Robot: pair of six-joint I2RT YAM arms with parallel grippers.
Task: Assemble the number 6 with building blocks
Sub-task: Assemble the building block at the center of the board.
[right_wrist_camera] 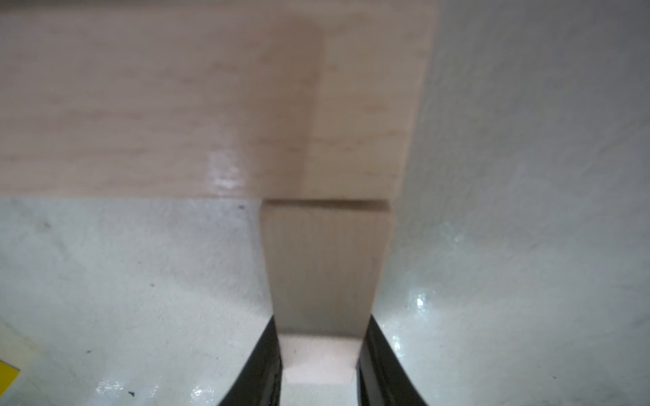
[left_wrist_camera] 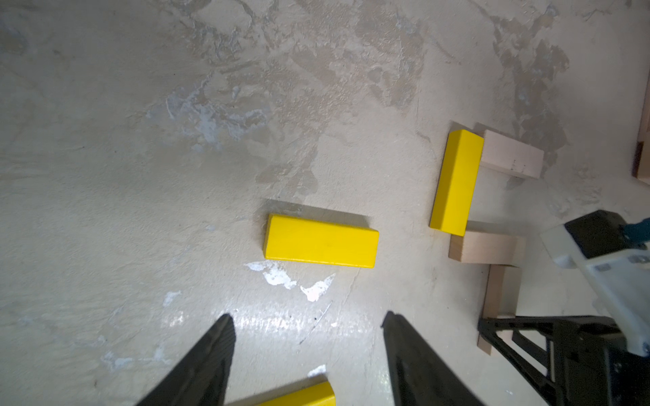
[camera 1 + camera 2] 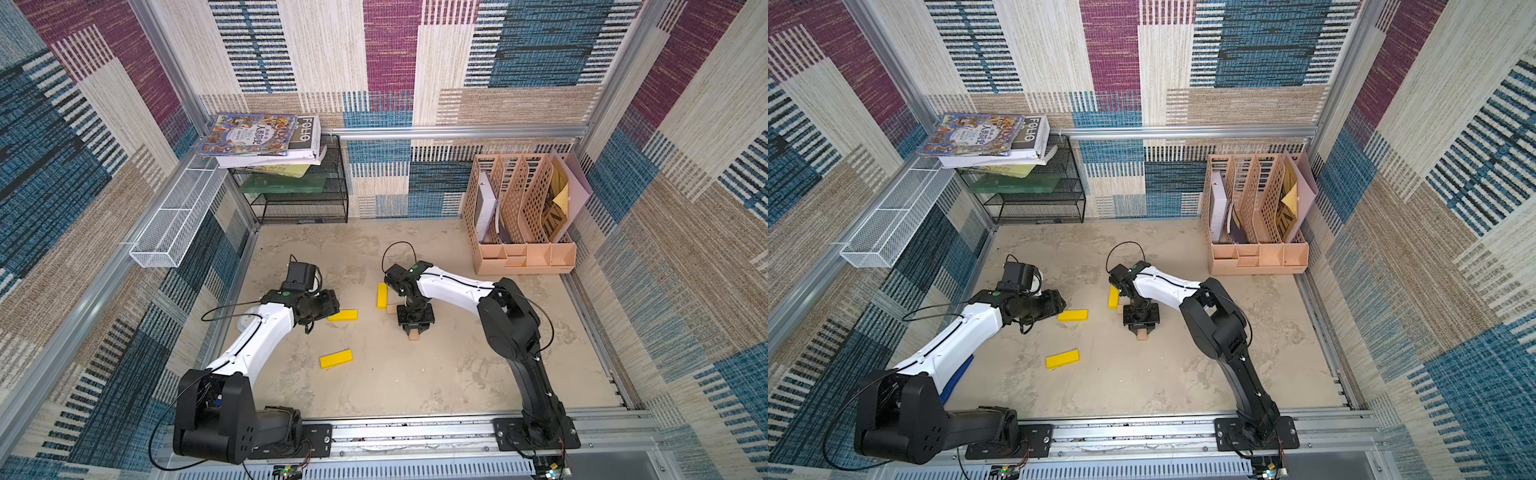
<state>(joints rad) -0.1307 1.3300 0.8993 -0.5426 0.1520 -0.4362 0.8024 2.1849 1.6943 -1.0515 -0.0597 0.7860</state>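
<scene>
Right gripper [image 1: 322, 327] clamps a tan bar [image 1: 323, 263].
Its wrist view shows the pinch, hidden in top views; left gripper [image 2: 309, 323] stands open.

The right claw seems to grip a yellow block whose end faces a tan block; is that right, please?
Not quite: the held block in the right claw is tan, not yellow, per the right wrist view; its end faces a second tan block.

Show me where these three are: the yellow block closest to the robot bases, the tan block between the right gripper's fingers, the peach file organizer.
nearest yellow block [image 3: 336, 358]: in a top view, its top face.
tan block [image 1: 325, 267]: right wrist view, its upper face.
file organizer [image 3: 523, 269]: in a top view, its front wall.
</scene>
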